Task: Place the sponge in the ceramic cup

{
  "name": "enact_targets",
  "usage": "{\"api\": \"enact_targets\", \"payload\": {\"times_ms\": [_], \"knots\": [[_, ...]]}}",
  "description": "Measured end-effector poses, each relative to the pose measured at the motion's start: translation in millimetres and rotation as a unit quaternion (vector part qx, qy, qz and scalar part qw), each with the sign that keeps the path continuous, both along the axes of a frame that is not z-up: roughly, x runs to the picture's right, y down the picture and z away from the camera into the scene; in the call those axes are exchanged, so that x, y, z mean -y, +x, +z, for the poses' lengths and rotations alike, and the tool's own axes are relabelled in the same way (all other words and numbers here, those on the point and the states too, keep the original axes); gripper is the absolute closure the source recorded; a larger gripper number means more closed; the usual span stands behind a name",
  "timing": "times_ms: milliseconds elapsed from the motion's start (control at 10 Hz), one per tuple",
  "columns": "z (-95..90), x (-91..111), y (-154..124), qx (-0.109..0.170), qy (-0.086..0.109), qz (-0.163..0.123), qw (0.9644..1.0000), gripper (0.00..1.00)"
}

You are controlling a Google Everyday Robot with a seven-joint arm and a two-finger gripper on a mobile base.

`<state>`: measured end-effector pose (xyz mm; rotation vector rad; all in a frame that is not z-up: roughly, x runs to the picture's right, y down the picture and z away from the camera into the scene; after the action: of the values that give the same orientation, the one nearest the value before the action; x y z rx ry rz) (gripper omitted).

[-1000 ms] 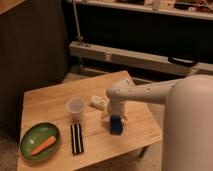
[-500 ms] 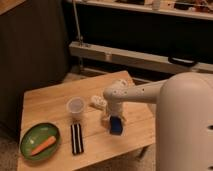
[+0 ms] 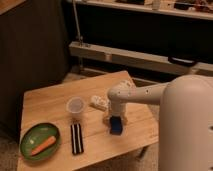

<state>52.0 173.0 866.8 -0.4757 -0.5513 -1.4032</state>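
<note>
The arm (image 3: 150, 94) reaches in from the right over the wooden worktop (image 3: 50, 102), elbowing down toward the right-hand half of the board. The gripper (image 3: 115, 120) points downward there, right on top of the sponge (image 3: 116, 126). That's the blue block, sitting directly under the wrist near the front edge. Pale parts of the gripper show on either side of it, the jaws standing spread around it, not yet pinching it. The block is resting on the wood.

The cup (image 3: 75, 105) stands upright to the left of the sponge, well apart from it, near the middle of the worktop. Between cup and arm lies a small white object (image 3: 99, 103), too blurred to name. In front of the cup sits the striped bar (image 3: 76, 138), flat, lying front to back. Far left, the green plate (image 3: 30, 137) holds a carrot (image 3: 43, 145).
</note>
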Motion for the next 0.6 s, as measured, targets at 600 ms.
{"api": "enact_targets", "payload": {"times_ms": [600], "knots": [[-0.7, 1.2, 0.5, 0.007, 0.002, -0.007, 0.9999, 0.70]]}}
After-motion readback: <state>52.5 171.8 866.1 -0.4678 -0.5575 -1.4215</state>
